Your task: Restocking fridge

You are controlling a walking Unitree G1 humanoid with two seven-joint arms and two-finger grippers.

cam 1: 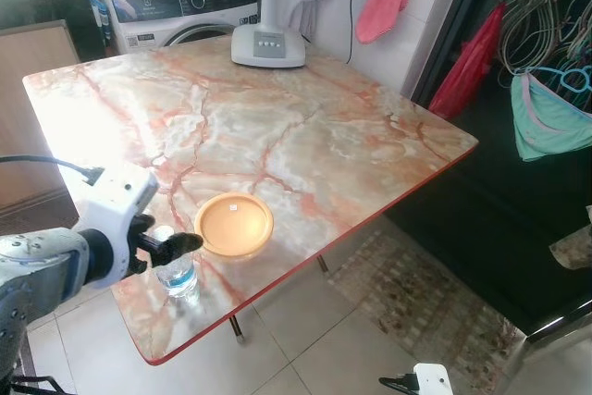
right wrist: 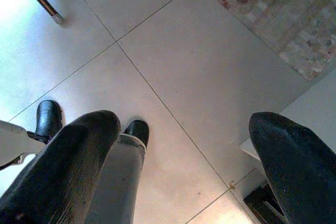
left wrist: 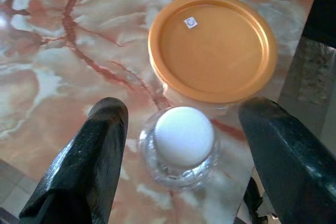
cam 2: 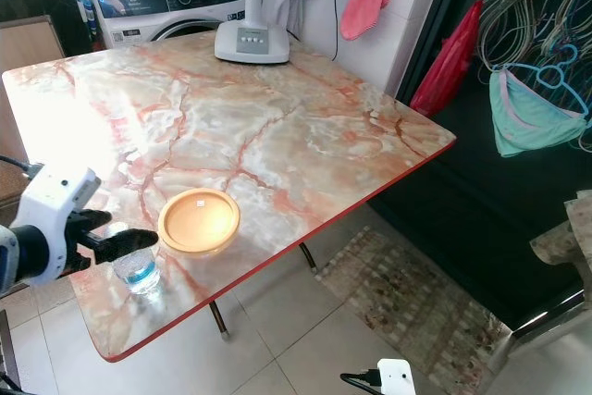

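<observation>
Left wrist view shows the left tool [left wrist: 181, 145] with fingers apart around the water bottle [left wrist: 179, 145] near the table [cam 1: 305, 127] corner; lower it, centre it, then close gently, clear of the orange bowl [left wrist: 212, 45].

Looks like someone's home laundry corner; washing machine [cam 1: 185, 8] behind the marble bench [cam 1: 277, 127], fan [cam 1: 268, 39], clothes on hangers [cam 1: 550, 108]

The black fingers of the left gripper [cam 1: 176, 247] hide the neck of the clear plastic water bottle [cam 1: 178, 277]; its label is unreadable.
</observation>
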